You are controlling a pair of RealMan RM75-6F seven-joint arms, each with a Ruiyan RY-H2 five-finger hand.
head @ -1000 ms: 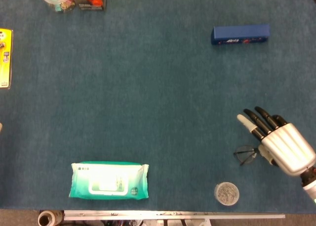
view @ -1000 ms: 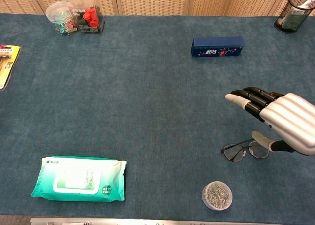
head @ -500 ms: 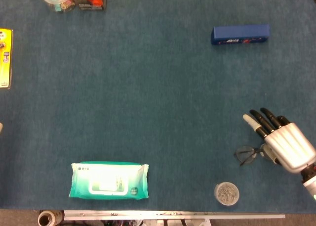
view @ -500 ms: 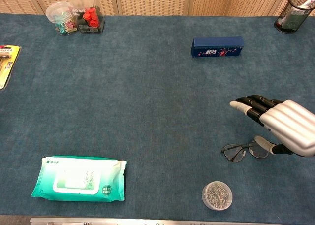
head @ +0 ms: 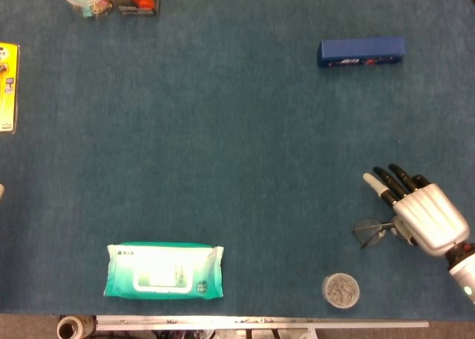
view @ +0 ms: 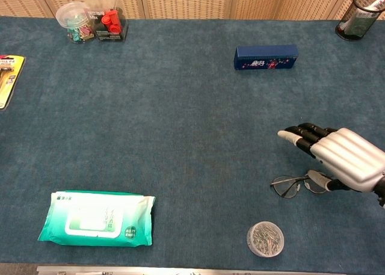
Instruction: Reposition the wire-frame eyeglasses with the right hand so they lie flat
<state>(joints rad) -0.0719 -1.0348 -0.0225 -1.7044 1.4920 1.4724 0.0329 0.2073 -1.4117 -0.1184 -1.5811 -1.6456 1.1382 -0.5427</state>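
The wire-frame eyeglasses (view: pixel 291 185) lie on the blue table cloth at the front right, also seen in the head view as the eyeglasses (head: pixel 369 231). My right hand (view: pixel 341 158) hovers just right of them, palm down, fingers stretched out and apart toward the left. Its thumb reaches down to the right lens; whether it touches the frame I cannot tell. In the head view the right hand (head: pixel 420 211) covers the right part of the glasses. The hand holds nothing. A fingertip of my left hand shows at the left edge of the head view.
A round tin of small metal bits (view: pixel 264 239) sits just in front of the glasses. A green wipes pack (view: pixel 96 218) lies front left, a blue box (view: pixel 265 56) at the back right, a pen cup (view: pixel 360 16) in the far right corner, small containers (view: pixel 91 17) back left.
My right hand has drawn slightly back to the right and sunk lower toward the table. The eyeglasses have stayed in place.
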